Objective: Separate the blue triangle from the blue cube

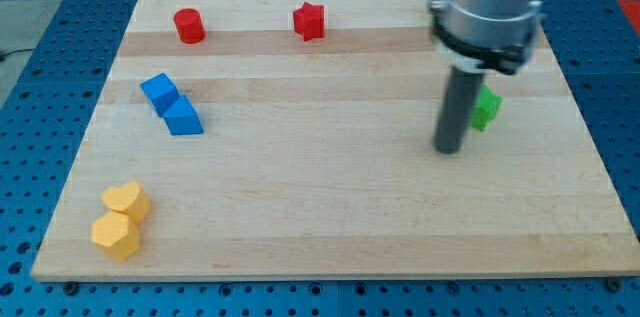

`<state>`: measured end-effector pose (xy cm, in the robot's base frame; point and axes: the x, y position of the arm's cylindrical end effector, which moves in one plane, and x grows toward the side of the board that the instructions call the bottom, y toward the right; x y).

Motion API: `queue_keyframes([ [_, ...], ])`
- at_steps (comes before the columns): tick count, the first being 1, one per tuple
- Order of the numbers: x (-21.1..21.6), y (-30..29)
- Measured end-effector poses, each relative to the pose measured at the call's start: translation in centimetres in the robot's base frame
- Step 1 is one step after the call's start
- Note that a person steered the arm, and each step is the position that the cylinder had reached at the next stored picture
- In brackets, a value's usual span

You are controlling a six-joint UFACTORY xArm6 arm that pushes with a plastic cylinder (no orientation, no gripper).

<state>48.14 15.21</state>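
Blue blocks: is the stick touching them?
No. My tip is far off at the view's right by the green block, while the blue cube and blue triangle sit left.

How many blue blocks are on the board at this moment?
2. The blue cube and the blue triangle touch each other at the view's left. My tip is far off at the right. None seem hidden.

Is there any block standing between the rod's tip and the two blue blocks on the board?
Nothing visible does. My tip is at the view's right beside the green block; only bare board lies between it and the touching blue cube and blue triangle.
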Motion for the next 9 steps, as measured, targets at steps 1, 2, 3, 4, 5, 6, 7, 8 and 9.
queue_keyframes([
  [1,-2.6,2.0],
  [2,-4.9,2.5],
  [3,-4.9,2.2],
  [4,-4.9,-3.2],
  [5,-4.9,-9.4],
  [6,-4.9,-15.5],
  [7,-7.1,-18.0],
  [8,-8.8,-23.7],
  [9,-8.9,-30.6],
])
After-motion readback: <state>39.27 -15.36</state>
